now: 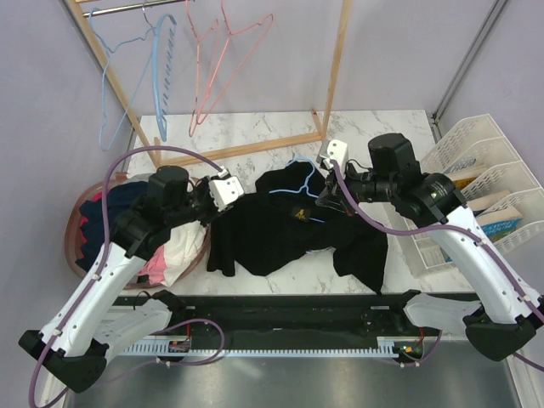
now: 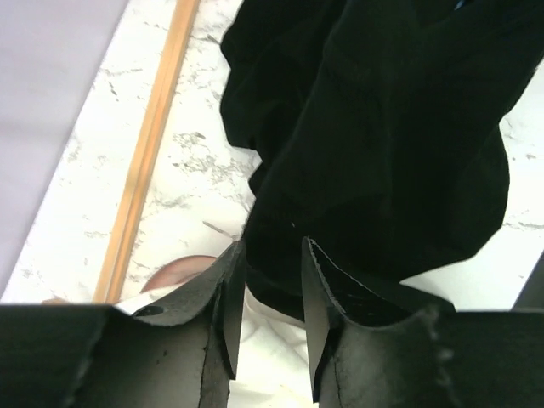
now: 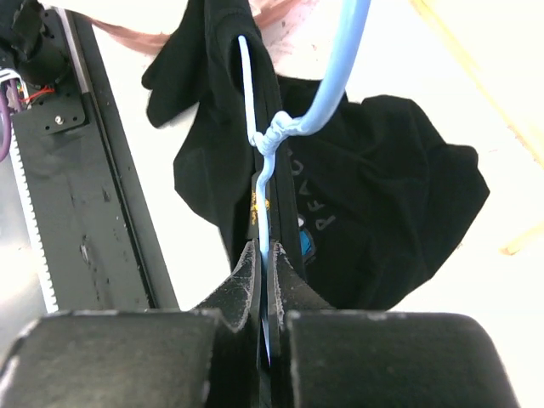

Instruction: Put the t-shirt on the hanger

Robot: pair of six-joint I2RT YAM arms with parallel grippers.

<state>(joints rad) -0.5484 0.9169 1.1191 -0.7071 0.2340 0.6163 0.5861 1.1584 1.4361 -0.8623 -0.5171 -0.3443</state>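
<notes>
The black t-shirt [image 1: 285,225] hangs crumpled above the marble table between my arms. The light-blue wire hanger [image 1: 304,167] sits in its collar, with the hook sticking out the far side. My right gripper [image 1: 325,202] is shut on the hanger wire [image 3: 264,183] just below the twisted neck, and shirt fabric [image 3: 391,187] hangs on both sides of the fingers. A small white-and-blue print [image 3: 311,245] shows beside the wire. My left gripper [image 1: 231,200] is at the shirt's left edge. In the left wrist view it [image 2: 270,293] is open, with the shirt's hem [image 2: 374,153] at the fingertips.
A wooden rack [image 1: 246,146] stands at the back with blue hangers [image 1: 157,68] and pink hangers [image 1: 223,59]. A basket [image 1: 75,223] of clothes is at the left under my left arm. White bins [image 1: 476,161] stand at the right. A black rail [image 1: 289,306] runs along the near edge.
</notes>
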